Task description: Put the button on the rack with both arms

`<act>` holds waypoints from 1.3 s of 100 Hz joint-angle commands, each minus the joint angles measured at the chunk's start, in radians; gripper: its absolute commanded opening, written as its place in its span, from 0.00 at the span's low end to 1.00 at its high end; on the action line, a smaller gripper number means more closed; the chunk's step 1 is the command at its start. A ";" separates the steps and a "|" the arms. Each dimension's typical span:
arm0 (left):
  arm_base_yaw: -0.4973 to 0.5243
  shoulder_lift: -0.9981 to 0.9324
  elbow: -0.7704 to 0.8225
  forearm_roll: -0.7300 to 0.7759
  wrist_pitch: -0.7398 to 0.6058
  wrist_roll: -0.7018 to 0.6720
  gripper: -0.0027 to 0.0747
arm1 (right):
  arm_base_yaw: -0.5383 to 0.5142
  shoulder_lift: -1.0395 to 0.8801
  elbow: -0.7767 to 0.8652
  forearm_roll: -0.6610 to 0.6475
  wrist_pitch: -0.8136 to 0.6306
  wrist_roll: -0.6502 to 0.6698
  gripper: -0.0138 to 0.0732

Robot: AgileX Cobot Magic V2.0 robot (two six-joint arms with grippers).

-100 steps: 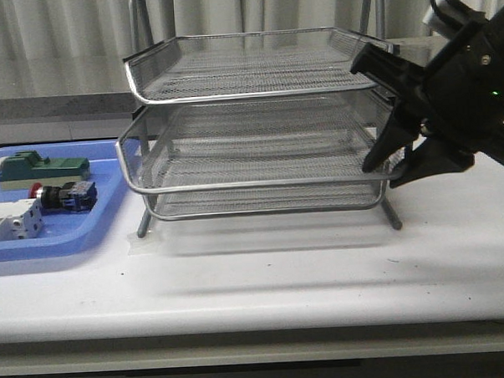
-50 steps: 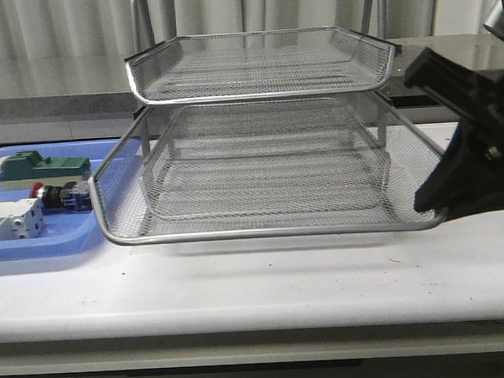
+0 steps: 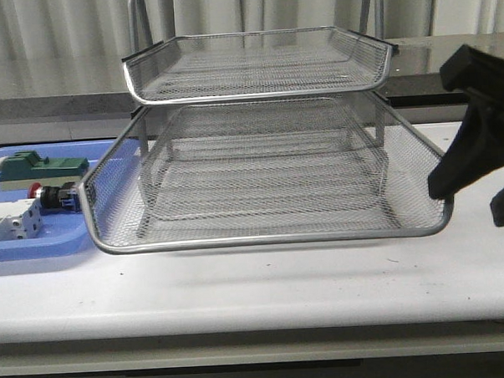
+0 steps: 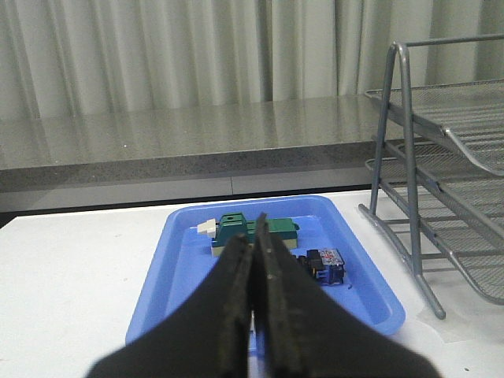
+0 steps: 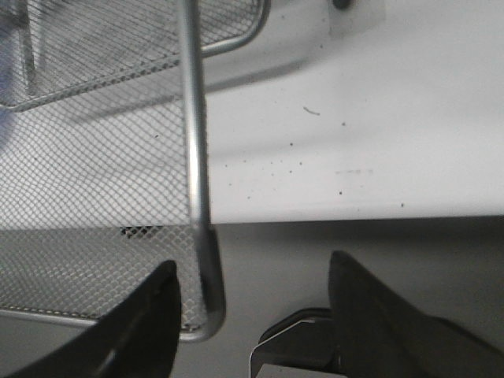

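The rack [image 3: 256, 95] stands mid-table, its middle tier [image 3: 262, 237] drawn far out toward the front. My right gripper [image 3: 472, 198] is open at that tier's front right corner. In the right wrist view the chrome rim [image 5: 193, 157] runs between the spread jaws of the right gripper [image 5: 252, 272], close beside one finger [image 5: 153, 315]. The button [image 3: 56, 196] lies in the blue tray [image 3: 37, 244], partly hidden behind the drawn-out tier's corner. My left gripper [image 4: 253, 236] is shut and empty, short of the button [image 4: 324, 264]; it is out of the front view.
A green-topped block [image 3: 33, 167] and a white breaker [image 3: 11, 223] lie in the blue tray left of the rack. The rack's legs [image 4: 402, 157] stand just right of the tray. The table's front edge runs below the drawn-out tier.
The middle tier has slid out of the rack toward the front. My right gripper has moved with its corner, rightward and nearer the camera.
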 commanded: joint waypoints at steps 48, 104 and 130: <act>0.003 -0.033 0.043 -0.009 -0.085 -0.006 0.01 | -0.130 -0.428 -0.088 -0.404 0.265 0.069 0.69; 0.003 -0.033 0.043 -0.009 -0.085 -0.006 0.01 | -0.187 -0.813 -0.139 -0.608 0.461 0.099 0.36; 0.003 -0.033 0.043 -0.009 -0.085 -0.006 0.01 | -0.187 -0.829 -0.139 -0.605 0.490 0.099 0.08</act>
